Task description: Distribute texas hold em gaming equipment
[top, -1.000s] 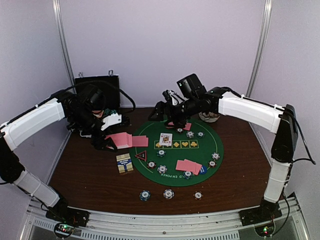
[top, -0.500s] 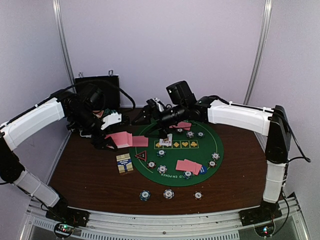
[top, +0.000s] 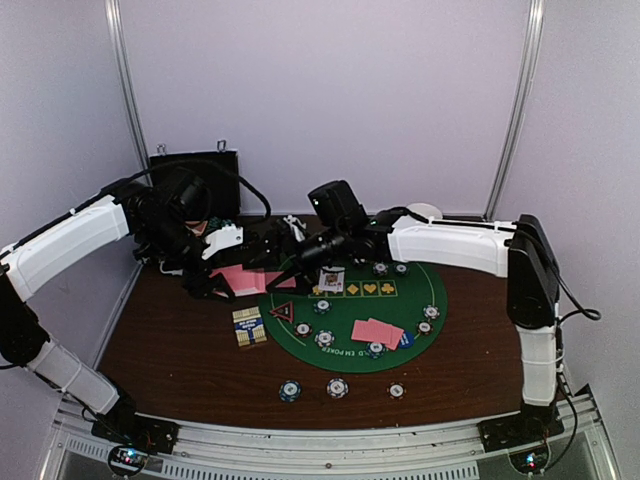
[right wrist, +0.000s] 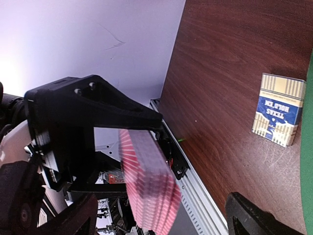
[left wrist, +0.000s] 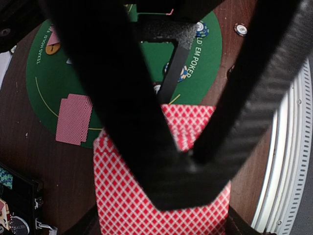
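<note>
My left gripper [top: 218, 272] is shut on a deck of pink-backed playing cards [top: 243, 279], held just left of the green poker mat [top: 400, 318]. In the left wrist view the deck [left wrist: 142, 205] sits clamped under the black fingers [left wrist: 146, 122]. My right gripper [right wrist: 161, 221] is open, and the deck [right wrist: 149, 188] stands edge-on between its fingers without touching either. On the mat lie a face-up card [top: 331, 280], three pairs of face-down cards [top: 376, 331], a red-black triangle marker [top: 282, 311] and several striped chips [top: 324, 339]. An orange disc [left wrist: 53, 48] lies on the mat.
A blue and gold card box [top: 249, 326] lies on the wood left of the mat. Three chips [top: 337, 387] sit near the front edge. A black case [top: 195, 166] stands at the back left. White bowls [top: 425, 211] peek out behind the right arm.
My right arm has swung left from the mat's far side across to the deck in my left gripper. The left arm and its deck have stayed put.
</note>
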Controlling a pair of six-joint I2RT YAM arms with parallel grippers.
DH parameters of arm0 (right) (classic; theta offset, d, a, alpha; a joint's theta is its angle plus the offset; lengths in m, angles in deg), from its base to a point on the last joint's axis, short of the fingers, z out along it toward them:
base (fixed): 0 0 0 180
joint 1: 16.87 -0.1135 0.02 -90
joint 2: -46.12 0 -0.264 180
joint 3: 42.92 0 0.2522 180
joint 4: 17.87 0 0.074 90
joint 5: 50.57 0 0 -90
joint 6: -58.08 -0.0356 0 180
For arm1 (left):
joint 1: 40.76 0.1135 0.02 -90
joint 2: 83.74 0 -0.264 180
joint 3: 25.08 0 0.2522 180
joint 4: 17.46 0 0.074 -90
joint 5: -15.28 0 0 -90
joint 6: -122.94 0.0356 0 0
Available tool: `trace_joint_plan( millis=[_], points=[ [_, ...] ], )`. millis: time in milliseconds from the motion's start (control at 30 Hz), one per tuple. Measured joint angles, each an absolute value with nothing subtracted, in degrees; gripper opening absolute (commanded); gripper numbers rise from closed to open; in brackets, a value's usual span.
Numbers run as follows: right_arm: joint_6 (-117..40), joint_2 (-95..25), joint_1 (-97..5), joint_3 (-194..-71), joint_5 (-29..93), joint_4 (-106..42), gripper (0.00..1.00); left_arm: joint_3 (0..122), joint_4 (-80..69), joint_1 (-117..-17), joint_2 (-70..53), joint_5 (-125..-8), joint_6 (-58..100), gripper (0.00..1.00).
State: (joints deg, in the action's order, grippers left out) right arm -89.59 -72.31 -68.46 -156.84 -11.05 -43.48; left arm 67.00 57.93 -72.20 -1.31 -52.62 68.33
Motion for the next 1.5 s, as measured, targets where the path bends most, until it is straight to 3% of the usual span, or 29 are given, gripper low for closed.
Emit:
trace_joint_plan(
  millis=[500,867,1200,1500],
  points=[
    [-94.1,-80.3,-70.9,-164.4,-12.9,-39.4,0.87,68.0,58.0,-72.2,-1.2,-52.2,68.3,0.0],
    [-95.3,-80.3,-70.3,-164.0,-11.7,-38.7,0.76,68.7,58.5,-72.2,-1.1,-52.0,68.4,0.0],
    [-92.9,-76.0,-68.6,-158.6,-11.2,-40.4,0.72,68.7,59.0,-72.2,-0.7,-52.0,68.4,0.0],
    [-90.6,-71.7,-67.4,-155.7,-10.4,-43.7,0.59,68.7,59.1,-72.2,-0.7,-51.9,68.4,0.0]
  ],
)
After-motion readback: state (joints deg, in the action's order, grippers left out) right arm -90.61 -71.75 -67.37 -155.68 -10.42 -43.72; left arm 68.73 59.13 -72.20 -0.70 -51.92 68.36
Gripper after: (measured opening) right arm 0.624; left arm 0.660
